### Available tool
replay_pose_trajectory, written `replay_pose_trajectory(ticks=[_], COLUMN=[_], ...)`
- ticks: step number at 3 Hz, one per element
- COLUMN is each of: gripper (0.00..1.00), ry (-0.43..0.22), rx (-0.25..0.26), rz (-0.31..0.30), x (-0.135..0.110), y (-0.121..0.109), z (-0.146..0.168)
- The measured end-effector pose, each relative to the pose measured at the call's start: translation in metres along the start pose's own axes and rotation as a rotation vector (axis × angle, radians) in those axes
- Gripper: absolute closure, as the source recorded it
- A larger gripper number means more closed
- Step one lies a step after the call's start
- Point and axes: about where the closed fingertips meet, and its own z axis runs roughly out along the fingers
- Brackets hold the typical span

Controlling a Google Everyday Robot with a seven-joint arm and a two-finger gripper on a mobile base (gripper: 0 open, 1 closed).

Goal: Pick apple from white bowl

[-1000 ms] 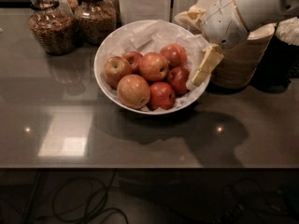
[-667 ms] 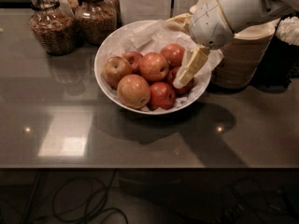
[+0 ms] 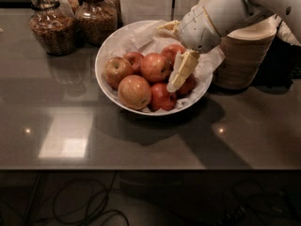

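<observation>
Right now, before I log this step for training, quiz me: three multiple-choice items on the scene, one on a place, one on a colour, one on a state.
1. The robot's gripper hangs over which part of the wide glossy white round bowl? A) its left side B) its right side C) outside it
2. The crumpled paper lining in the bowl is: A) white B) blue C) green
3. The large round red-orange apple at the bowl's middle is: A) lifted clear B) on the table C) lying in the bowl among other apples

Answers: 1 B, the gripper dips in just right of that apple. 2 A, it matches the bowl. 3 C, it rests between its neighbours with nothing lifting it.
</observation>
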Motion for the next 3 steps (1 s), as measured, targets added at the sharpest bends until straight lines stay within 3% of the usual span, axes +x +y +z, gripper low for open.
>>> replay_pose_trajectory(ticks=[1,3], gripper=[0.06,0.48], ry=[0.011,0.033], rx=[-0.022,-0.050], rz=[-0.005,-0.003], x=[0.002,0.012], y=[-0.002,-0.003], z=[0.009,0.019])
